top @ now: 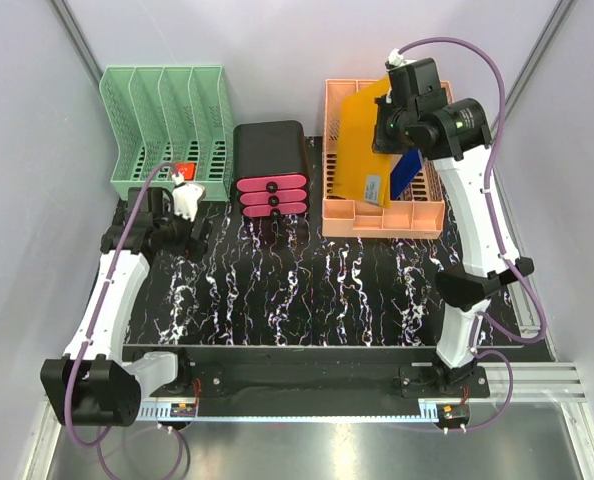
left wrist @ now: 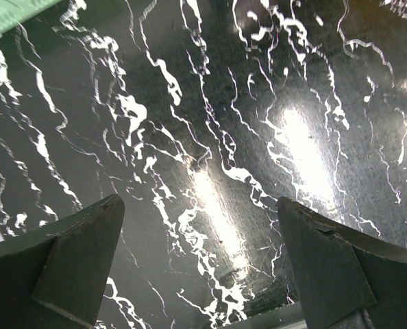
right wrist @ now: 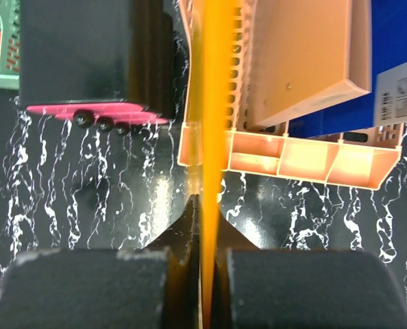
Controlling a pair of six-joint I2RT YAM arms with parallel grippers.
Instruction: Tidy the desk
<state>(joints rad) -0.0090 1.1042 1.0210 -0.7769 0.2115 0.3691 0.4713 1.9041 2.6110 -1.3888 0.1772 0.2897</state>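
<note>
The desk (top: 317, 290) is a black tabletop with white veining. My right gripper (top: 390, 125) is shut on an orange folder (top: 365, 145) and holds it on edge over the peach file rack (top: 382, 215). In the right wrist view the folder (right wrist: 211, 103) runs edge-on up from between my fingers (right wrist: 183, 226), above the rack's front wall (right wrist: 286, 154). A blue folder (top: 409, 172) lies in the rack. My left gripper (top: 189, 200) is open and empty, low over the desk's left rear; its fingers (left wrist: 73, 253) frame bare desk (left wrist: 210, 137).
A green file rack (top: 167, 130) stands at the back left with a red item (top: 184, 171) inside. A black drawer unit with pink drawers (top: 271, 165) stands between the two racks. A black rail (top: 307, 375) runs along the near edge.
</note>
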